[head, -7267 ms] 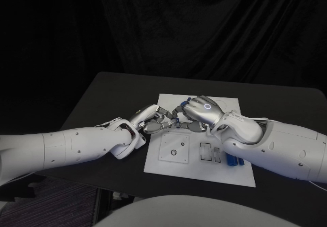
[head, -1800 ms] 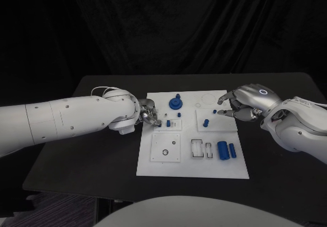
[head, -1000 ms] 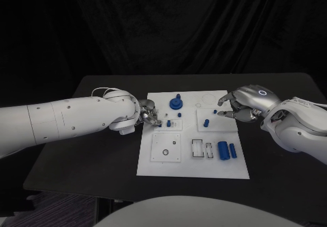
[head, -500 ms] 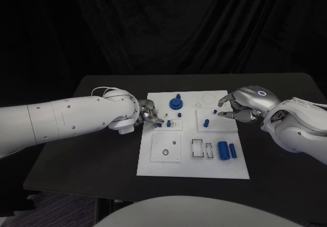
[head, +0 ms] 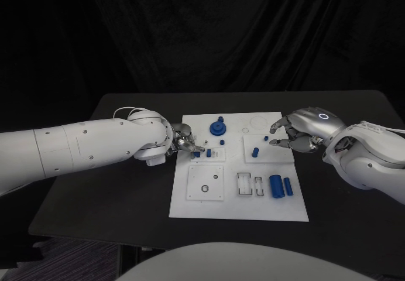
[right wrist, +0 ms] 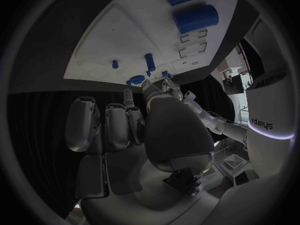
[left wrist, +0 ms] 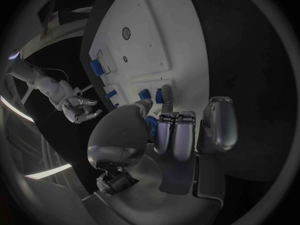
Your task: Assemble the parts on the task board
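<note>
Two white arms are shown, their smooth shells dotted with small dark screws. Each ends in a silver hand, left (head: 187, 144) and right (head: 302, 130), with segmented metallic fingers (left wrist: 177, 135). A glowing ring is set in the right hand's back. Thin white cables are looped at both wrists.

Black table (head: 110, 193), matte and dark, reaching across the middle of the head view, with its far edge running straight from side to side and its near left corner cut at a slant. Behind it, a black curtain (head: 253, 47) hanging in soft vertical folds across the whole back. Below the table's near left corner, a strip of dark floor (head: 59, 257).
</note>
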